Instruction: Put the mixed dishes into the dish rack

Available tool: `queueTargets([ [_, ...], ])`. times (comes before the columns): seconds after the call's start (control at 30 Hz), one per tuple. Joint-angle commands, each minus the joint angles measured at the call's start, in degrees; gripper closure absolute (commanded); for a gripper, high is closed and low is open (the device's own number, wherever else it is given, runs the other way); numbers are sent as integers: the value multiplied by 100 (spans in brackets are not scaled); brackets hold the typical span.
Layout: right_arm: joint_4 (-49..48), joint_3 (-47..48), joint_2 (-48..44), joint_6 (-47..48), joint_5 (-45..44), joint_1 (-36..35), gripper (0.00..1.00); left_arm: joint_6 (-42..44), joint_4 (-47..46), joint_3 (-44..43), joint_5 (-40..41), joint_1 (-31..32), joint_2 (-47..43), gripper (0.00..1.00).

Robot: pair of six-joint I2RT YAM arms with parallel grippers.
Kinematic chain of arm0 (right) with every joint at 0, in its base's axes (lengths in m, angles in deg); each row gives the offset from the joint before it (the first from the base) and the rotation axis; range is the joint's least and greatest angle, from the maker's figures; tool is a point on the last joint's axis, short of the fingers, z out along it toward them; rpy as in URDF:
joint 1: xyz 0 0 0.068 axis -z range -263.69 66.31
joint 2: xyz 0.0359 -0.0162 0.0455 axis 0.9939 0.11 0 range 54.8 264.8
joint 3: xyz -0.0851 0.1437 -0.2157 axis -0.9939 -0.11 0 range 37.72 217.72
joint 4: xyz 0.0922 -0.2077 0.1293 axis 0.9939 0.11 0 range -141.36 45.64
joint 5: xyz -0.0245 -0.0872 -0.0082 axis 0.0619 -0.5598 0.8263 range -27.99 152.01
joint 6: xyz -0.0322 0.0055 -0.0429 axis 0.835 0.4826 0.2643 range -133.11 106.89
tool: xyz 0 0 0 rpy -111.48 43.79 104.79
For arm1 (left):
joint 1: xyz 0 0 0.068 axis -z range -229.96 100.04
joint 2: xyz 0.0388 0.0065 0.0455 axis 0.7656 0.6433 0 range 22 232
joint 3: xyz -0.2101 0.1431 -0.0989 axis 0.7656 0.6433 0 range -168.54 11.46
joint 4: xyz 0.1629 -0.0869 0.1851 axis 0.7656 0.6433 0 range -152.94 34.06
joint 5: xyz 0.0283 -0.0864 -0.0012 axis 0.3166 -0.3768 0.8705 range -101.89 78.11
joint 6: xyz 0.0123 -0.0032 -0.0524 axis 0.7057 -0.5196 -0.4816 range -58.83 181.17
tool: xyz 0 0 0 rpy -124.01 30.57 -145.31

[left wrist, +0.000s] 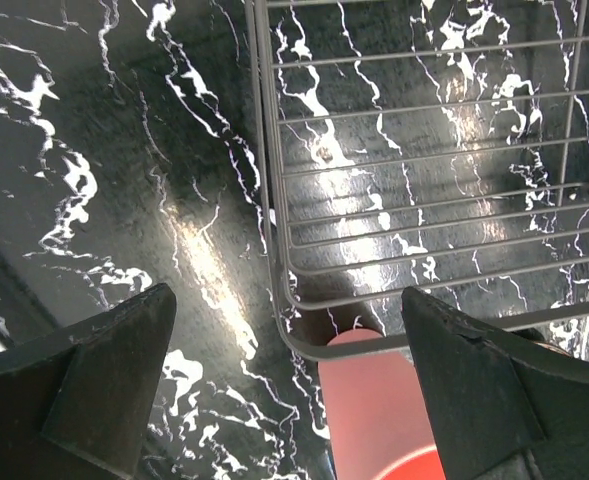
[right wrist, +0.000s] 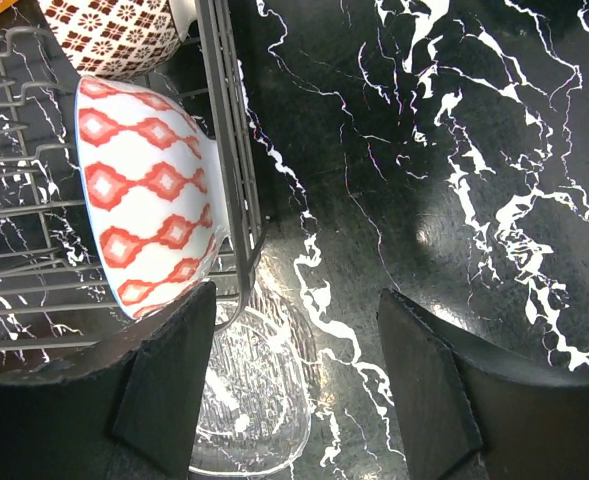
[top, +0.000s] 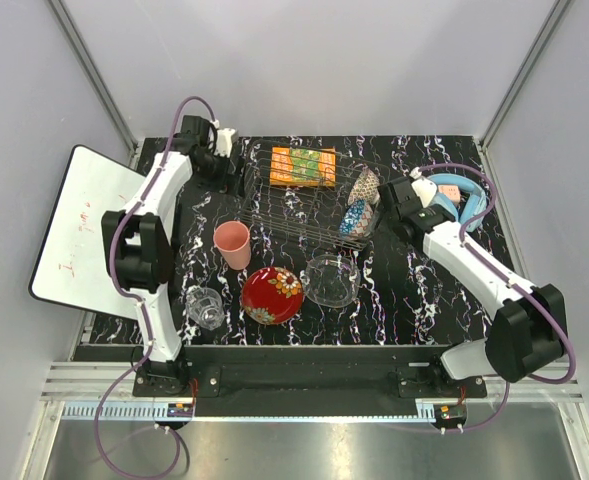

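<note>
right wrist: right gripper (right wrist: 296, 300) wide, empty

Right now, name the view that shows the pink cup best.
Top external: the whole pink cup sits unobstructed on the table, just in front of the dish rack. Left wrist catches only part, behind the rack's wire and cut by the frame edge. Right wrist shows no clear sign of it.

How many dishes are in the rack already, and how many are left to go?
Two are in: the beige bowl and the blue bowl stand at the right end of the rack. Nothing is in hand; the left gripper and right gripper are both open and empty. Four wait on the table: the pink cup, glass cup, red bowl and clear bowl.
</note>
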Motion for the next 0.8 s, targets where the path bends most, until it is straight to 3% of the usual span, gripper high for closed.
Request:
queueTargets([
  [0.0,-54,241,-42,-4,275,168,27,-94,-245,474,-293,27,-83,1],
  [0.2,-45,136,-174,57,293,308,27,-182,-499,1187,-513,79,-215,1],
  [0.77,34,-128,-411,154,311,669,28,-208,-272,1451,-1005,976,-558,1],
])
